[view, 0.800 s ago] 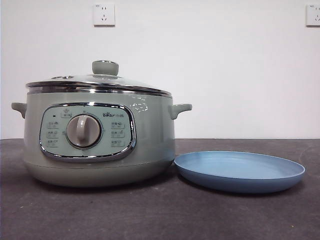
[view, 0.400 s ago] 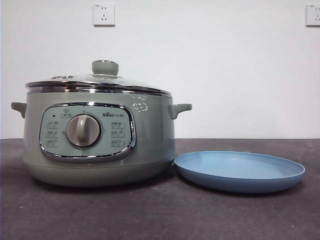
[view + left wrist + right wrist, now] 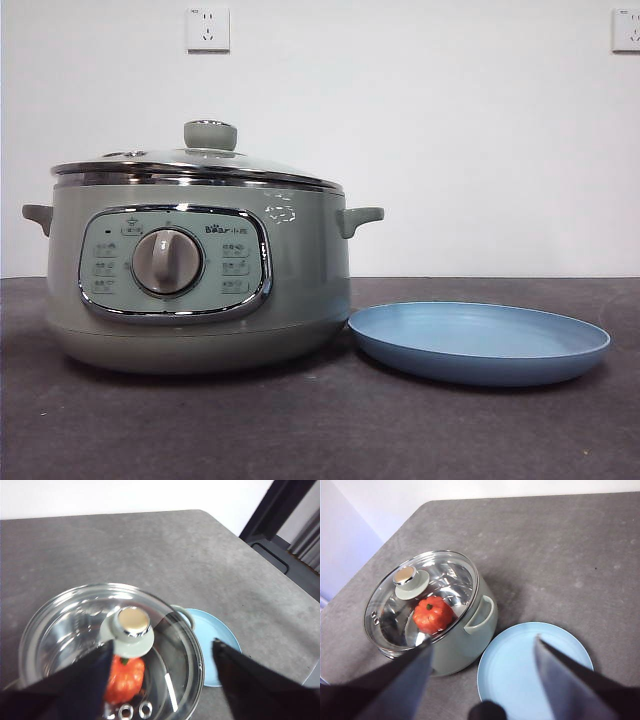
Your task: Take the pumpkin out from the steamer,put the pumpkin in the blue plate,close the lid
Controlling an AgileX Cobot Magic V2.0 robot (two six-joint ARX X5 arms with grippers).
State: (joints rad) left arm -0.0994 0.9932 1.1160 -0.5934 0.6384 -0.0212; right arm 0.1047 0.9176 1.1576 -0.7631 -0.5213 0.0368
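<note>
The sage-green steamer (image 3: 200, 285) stands at the left in the front view, with the glass lid (image 3: 195, 165) shut on it and the pale green knob (image 3: 210, 134) on top. Through the glass, the orange-red pumpkin (image 3: 433, 614) sits inside; it also shows in the left wrist view (image 3: 125, 676). The blue plate (image 3: 480, 342) lies empty beside the steamer on its right. My left gripper (image 3: 162, 652) is open, high above the lid. My right gripper (image 3: 484, 652) is open, high above the gap between steamer and plate. Neither arm shows in the front view.
The grey table (image 3: 320, 430) reaches a white wall with two sockets (image 3: 208, 28). The table's far edge and a dark frame (image 3: 272, 510) show in the left wrist view. The steamer's side handle (image 3: 480, 614) faces the plate (image 3: 535, 670).
</note>
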